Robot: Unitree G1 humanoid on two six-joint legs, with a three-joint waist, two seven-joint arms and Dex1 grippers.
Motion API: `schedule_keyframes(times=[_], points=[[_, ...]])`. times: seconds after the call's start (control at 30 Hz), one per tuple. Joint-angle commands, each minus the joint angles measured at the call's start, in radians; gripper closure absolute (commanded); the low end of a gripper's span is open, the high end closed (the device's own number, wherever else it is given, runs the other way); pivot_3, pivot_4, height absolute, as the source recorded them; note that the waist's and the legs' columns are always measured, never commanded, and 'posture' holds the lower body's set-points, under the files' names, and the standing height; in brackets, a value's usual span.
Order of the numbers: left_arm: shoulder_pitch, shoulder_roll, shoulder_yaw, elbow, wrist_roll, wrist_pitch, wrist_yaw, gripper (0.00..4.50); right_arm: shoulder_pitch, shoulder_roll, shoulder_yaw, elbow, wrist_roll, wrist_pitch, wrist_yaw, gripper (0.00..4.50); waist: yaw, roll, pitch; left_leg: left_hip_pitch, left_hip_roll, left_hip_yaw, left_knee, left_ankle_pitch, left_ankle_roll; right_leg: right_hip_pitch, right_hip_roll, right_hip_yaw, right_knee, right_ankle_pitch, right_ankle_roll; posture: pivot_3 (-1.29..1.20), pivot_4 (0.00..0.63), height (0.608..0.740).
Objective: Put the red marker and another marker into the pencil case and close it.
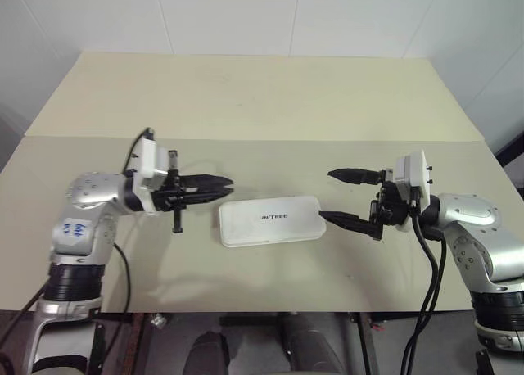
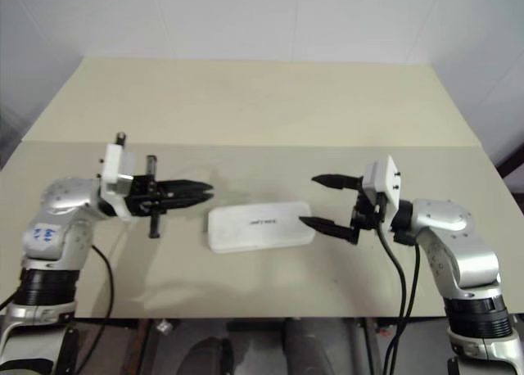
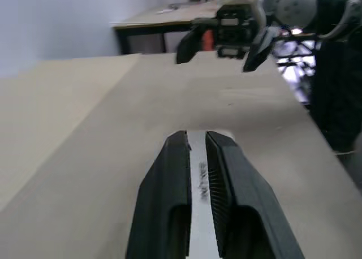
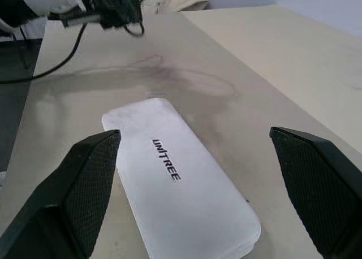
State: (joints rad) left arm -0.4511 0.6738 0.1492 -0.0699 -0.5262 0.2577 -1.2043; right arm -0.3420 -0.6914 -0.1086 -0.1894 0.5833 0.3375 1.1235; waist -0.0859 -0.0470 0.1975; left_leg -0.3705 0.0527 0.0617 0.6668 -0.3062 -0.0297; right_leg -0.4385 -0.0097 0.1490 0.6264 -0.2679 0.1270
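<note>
**Closed case between two level pincers**

Nearest to me, low on the table (image 1: 246, 105), sits the pencil case (image 1: 270, 220), lid down, lettering up, lying flat between my two arms. Starting at my left: my left gripper (image 1: 219, 182) points level toward the case, its fingers nearly pressed together with only a thin slit between them, pinching nothing, hovering just off the case's left end and above the tabletop.

Then the case itself: hard white plastic, smooth and rounded at the corners, so I judge it light, stiff and slippery. I would hold it across its short width or pin it from both ends; pinching the lid edge alone would likely slide off. I cannot see either marker, so they may already be inside.

At my right, my right gripper (image 1: 342, 196) is spread wide, one finger raised, the other low near the case's right end; whether it touches I cannot tell. Nothing else crowds the case.
</note>
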Motion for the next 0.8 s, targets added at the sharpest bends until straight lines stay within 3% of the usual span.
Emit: schedule_keyframes(times=[0.03, 0.33, 0.8], points=[[0.047, 0.033, 0.084, -0.038, -0.01, 0.005, 0.063, 3.01, 0.01, -0.038, -0.069, 0.015, 0.0, -0.047, 0.02, 0.0, 0.0, 0.0, 0.0, 0.0, 0.0, 0.0, 0.0, 0.0, 0.0, 0.0, 0.0, 0.0, 0.0, 0.0, 0.0, 0.0, 0.15, 0.74], [0.079, 0.057, 0.135, 0.087, 0.017, -0.087, 0.069, 0.14, 0.063, -0.106, -0.168, 0.035, -0.021, -0.101, 0.015, 0.0, 0.002, 0.0, 0.0, 0.0, 0.0, 0.0, 0.0, 0.0, 0.0, 0.0, 0.0, 0.0, -0.001, 0.0, 0.0, 0.0, 0.15, 0.74], [0.012, 0.087, 0.111, 0.176, 0.029, -0.113, 0.028, 0.02, 0.128, -0.142, -0.205, 0.009, -0.038, -0.154, 0.041, 0.0, -0.001, 0.0, 0.0, 0.0, 0.0, 0.001, -0.001, 0.0, 0.0, 0.0, 0.0, 0.0, -0.001, 0.0, 0.0, 0.0, 0.15, 0.74]])
